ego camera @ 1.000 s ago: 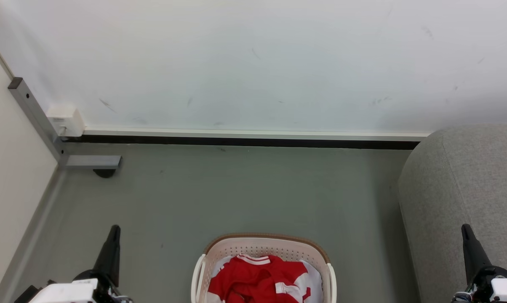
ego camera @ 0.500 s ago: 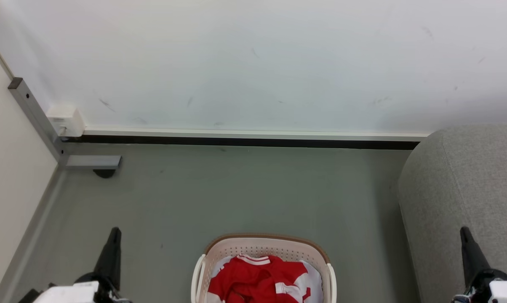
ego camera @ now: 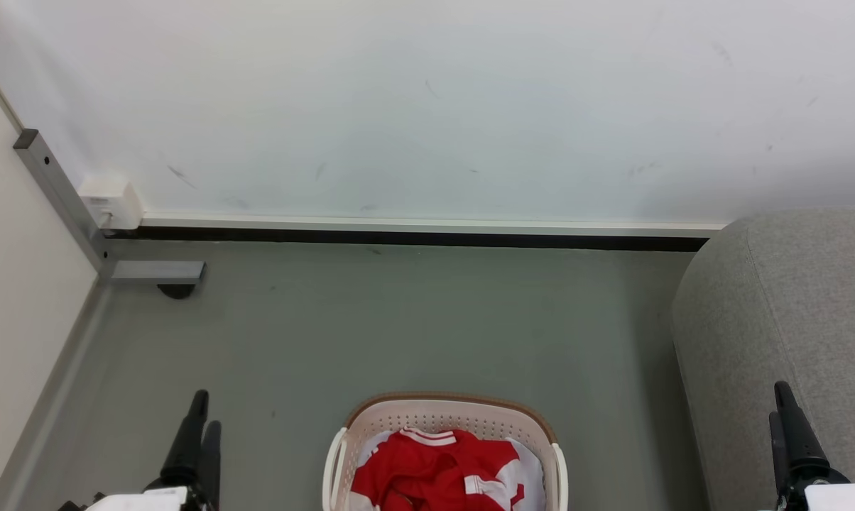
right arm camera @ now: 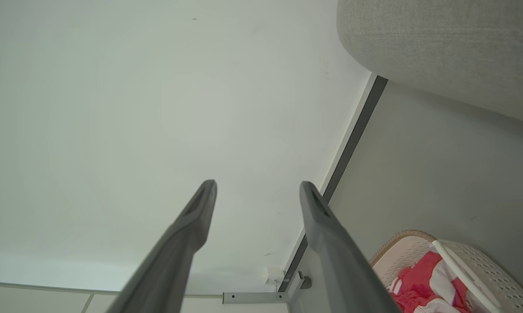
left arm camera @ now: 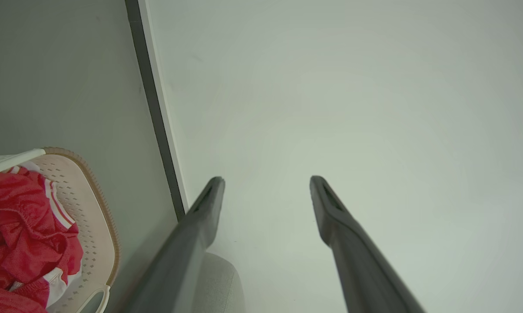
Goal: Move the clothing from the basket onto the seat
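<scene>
While soft red clothing (ego camera: 427,472) lies crumpled in perforated basket (ego camera: 442,415), left hand (left arm camera: 266,179) & right hand (right arm camera: 258,182): fingers apart, empty.

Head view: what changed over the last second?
Both grippers sank slightly toward the bottom edge; the left gripper and right gripper now each show a second finger, so they rolled or opened. Unchanged: clothing, basket, seat.

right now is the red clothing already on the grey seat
No, the clothing lies bunched inside the basket, which stands on the floor apart from the seat.
</scene>
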Motion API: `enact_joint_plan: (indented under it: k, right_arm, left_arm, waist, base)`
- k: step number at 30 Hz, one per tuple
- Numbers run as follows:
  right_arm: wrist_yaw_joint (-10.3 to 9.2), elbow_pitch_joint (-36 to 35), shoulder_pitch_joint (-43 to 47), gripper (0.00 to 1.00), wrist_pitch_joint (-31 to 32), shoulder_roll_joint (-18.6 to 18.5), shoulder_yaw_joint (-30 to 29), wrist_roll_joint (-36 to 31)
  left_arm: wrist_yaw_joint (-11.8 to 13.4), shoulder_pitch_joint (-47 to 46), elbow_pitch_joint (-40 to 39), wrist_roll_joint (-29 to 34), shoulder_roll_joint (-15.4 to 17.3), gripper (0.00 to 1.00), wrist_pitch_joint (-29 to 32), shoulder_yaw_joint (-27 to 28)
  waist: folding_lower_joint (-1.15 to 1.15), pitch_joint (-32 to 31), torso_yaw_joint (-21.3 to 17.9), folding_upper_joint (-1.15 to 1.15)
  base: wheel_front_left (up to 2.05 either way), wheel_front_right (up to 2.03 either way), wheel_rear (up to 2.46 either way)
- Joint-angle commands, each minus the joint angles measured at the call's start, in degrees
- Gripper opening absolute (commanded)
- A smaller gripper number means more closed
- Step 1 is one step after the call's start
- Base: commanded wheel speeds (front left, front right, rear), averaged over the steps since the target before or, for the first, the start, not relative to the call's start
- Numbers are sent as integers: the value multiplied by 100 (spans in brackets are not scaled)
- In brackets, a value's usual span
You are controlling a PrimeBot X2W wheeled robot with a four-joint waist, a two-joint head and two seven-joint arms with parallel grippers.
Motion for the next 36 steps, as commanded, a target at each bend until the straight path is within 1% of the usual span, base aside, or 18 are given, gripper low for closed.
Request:
enact_joint_plan:
  k: [1,7,14,21,27,28,36]
  right_arm:
    - [0,-136,-37,100,-86,-91,7,-285]
    - [-1,-295,19,100,-239,-99,14,-1099]
    - [-1,-486,85,100,-407,-156,94,-2059]
    - [-2,-606,132,100,-561,-222,199,-2949]
    - [-2,-634,145,100,-682,-305,346,-3650]
    - [-2,-634,145,100,-682,-305,346,-3650]
    - [-3,-560,161,100,-834,-380,461,-4444]
  left_arm:
    - [50,-120,-110,199,33,100,-62,-42]
    - [230,-102,-261,788,37,100,-215,-191]
    - [504,-61,-418,1553,40,100,-380,-360]
    - [690,-37,-501,2427,44,100,-534,-581]
    - [825,-8,-557,3086,47,100,-657,-754]
    - [825,-8,-557,3086,47,100,-657,-754]
    - [945,23,-598,3987,51,100,-808,-963]
  waist:
    - [0,0,2,0]
    - [0,4,11,0]
    - [0,10,15,0]
    - [0,19,16,0]
    - [0,26,17,0]
    - [0,26,17,0]
    - [0,29,16,0]
  base:
    - [0,0,0]
    - [0,0,0]
    - [0,0,0]
    - [0,0,0]
    - [0,0,0]
    - [0,0,0]
    - [0,0,0]
